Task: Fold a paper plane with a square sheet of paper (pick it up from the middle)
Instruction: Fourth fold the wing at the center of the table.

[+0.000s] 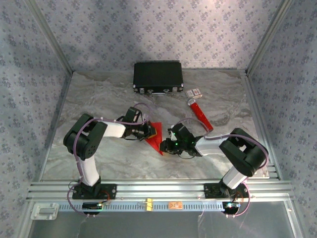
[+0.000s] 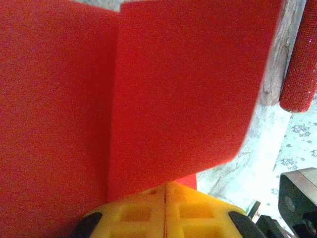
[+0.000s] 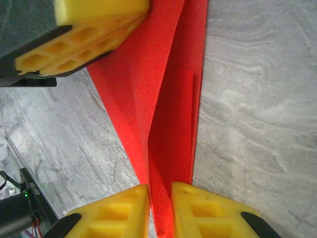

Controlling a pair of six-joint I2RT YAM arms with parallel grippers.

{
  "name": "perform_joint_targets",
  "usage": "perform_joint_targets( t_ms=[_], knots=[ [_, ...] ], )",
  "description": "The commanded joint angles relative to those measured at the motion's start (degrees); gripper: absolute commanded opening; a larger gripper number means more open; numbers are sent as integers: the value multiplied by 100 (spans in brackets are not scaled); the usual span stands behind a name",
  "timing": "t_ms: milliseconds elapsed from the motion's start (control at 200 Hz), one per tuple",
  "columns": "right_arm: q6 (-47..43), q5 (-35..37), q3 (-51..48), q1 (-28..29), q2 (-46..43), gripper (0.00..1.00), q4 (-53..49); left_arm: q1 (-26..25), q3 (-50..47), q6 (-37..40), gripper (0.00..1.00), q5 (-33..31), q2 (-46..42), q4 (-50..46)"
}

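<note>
The square sheet of paper (image 1: 156,135) is a creased bright red shape on the marble table (image 1: 99,158) between both grippers. My left gripper (image 1: 151,130) is shut on its left edge; in the left wrist view the yellow fingertips (image 2: 165,186) meet on the paper (image 2: 173,89), which shows a vertical crease. My right gripper (image 1: 166,144) is at the paper's lower right end. In the right wrist view its jaws (image 3: 160,187) stand slightly apart, and the folded paper (image 3: 171,109) runs loosely through the gap. The left gripper's fingers (image 3: 94,34) show at top left.
A black case (image 1: 158,77) lies at the back of the table. A red stick-like tube (image 1: 200,114) with a white end lies to the right of the grippers, also seen as a red tube (image 2: 299,74) in the left wrist view. A small white item (image 1: 194,92) sits by the case.
</note>
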Motion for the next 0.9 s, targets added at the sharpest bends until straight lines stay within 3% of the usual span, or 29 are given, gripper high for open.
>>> perform_joint_targets(
  t_ms=[0, 215, 665, 894],
  knots=[
    [-87, 186, -18, 88, -61, 18, -886, -68, -82, 2, 7, -98, 187, -379],
    [214, -17, -266, 79, -13, 9, -436, -73, -98, 4, 7, -112, 185, -390],
    [387, -121, -384, 102, -359, 13, -575, -76, -115, -25, 7, -188, 211, -403],
    [334, -221, -387, 157, -238, 8, -576, -69, -126, -42, 7, -189, 217, -386]
  ],
)
